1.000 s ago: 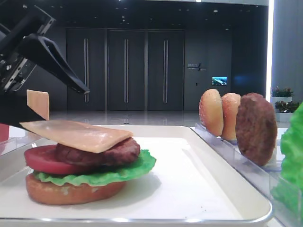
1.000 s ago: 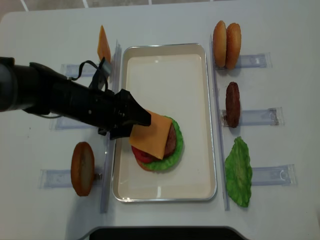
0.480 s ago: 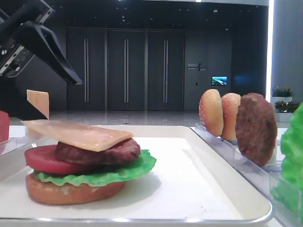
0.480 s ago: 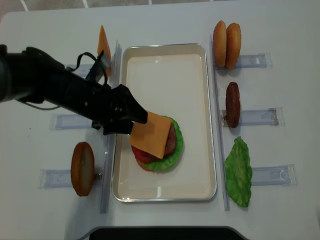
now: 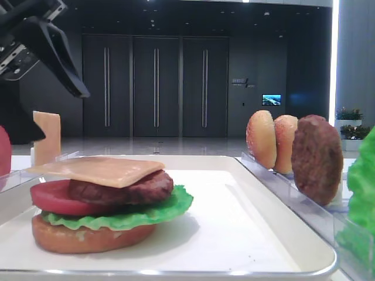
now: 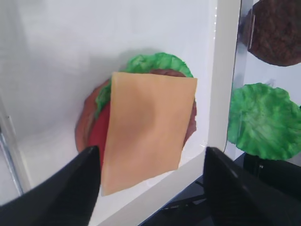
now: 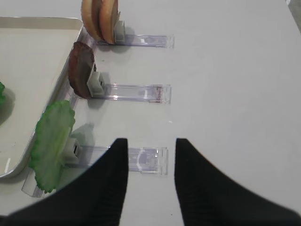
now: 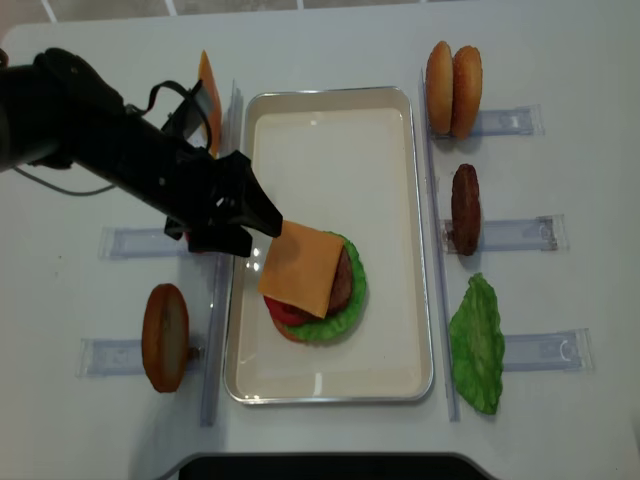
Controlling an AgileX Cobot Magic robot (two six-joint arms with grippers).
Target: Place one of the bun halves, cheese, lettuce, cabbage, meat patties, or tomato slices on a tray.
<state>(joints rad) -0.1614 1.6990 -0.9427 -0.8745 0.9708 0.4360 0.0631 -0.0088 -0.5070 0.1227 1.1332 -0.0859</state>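
we are holding our left gripper (image 8: 262,215) wide open and empty, just above the left edge of the tray (image 8: 400,250), its dark fingers (image 6: 70,186) flanking the stack in the wrist view. the cheese (image 8: 300,267) is lying flat on the meat patty (image 5: 126,188), over tomato (image 5: 55,198), lettuce (image 5: 146,213) and bun. our right gripper (image 7: 150,181) is hanging open short of the clear racks (image 7: 148,159), gripping nothing.

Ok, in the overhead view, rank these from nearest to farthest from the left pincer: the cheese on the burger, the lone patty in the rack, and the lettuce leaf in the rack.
From the left pincer:
1. Cheese, right beside it on the stack in the tray.
2. Meat patty, across the tray on the right.
3. Lettuce leaf, right side, nearer the front edge.
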